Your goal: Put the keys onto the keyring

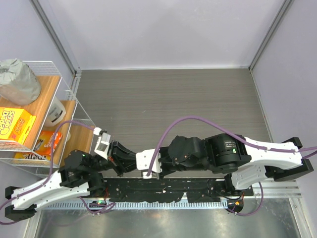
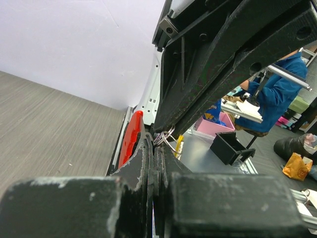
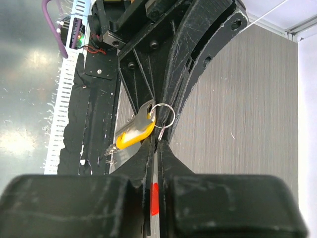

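Observation:
Both grippers meet tip to tip high above the table's near edge. In the right wrist view, the key (image 3: 132,132), grey metal with a yellow head, hangs from the thin silvery ring of the keyring (image 3: 163,114). My right gripper (image 3: 157,141) is shut on a small link just under that ring. A bit of the red plastic piece (image 3: 155,199) shows behind its jaws. My left gripper (image 2: 154,143) is shut on the keyring from the opposite side. The curved red piece (image 2: 131,140) lies against its left finger, with wire loops (image 2: 167,136) at its tips. The top view hides key and ring behind the left gripper (image 1: 128,161) and right gripper (image 1: 140,167).
A white wire shelf rack (image 1: 74,106) stands at the table's left edge with a yellow box (image 1: 15,124) and a grey bag (image 1: 17,79). Grey walls close the back and sides. Off the near edge are a pink bin (image 2: 214,126) and a black box (image 2: 229,147).

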Controlling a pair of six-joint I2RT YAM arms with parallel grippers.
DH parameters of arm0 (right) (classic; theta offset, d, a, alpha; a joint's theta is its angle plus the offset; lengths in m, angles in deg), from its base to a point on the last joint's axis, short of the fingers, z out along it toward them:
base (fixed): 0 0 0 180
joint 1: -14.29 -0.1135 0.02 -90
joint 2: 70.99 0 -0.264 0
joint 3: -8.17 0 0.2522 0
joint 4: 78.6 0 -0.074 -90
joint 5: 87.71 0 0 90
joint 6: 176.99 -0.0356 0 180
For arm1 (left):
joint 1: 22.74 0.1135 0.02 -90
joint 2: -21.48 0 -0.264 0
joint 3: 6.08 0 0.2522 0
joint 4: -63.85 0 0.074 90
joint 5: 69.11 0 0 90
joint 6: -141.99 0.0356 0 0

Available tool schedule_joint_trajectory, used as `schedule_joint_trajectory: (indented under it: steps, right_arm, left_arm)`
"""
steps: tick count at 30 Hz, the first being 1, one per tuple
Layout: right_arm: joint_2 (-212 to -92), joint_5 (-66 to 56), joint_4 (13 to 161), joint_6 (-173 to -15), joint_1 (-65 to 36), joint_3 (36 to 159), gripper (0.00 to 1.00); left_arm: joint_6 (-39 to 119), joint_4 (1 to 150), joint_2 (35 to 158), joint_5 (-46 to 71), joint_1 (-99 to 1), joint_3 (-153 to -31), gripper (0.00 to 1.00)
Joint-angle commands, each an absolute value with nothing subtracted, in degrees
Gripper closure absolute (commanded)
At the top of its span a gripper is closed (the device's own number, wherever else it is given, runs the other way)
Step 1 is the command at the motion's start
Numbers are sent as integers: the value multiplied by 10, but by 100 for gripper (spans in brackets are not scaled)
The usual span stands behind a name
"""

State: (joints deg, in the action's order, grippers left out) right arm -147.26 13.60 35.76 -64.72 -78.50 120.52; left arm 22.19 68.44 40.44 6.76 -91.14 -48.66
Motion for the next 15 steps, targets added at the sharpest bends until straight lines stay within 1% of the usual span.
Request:
schedule_joint_trajectory:
  steps: [1, 8, 9, 13, 15]
  right_arm:
    - [-1468, 149, 379, -643, -787, 1220, 94]
    - [-1440, 160, 403, -645, -787, 1193, 94]
    - [-1436, 165, 410, -646, -787, 1190, 95]
    - [-1400, 177, 437, -654, -788, 1157, 94]
    - [-1386, 177, 449, -658, -788, 1144, 95]
  left_arm:
    - [216, 645, 402, 51, -913, -504, 100]
    - [218, 658, 403, 45, -913, -503, 100]
    - [218, 661, 400, 44, -912, -503, 98]
    - [221, 686, 388, 37, -912, -510, 81]
    - [227, 702, 378, 36, -913, -517, 68]
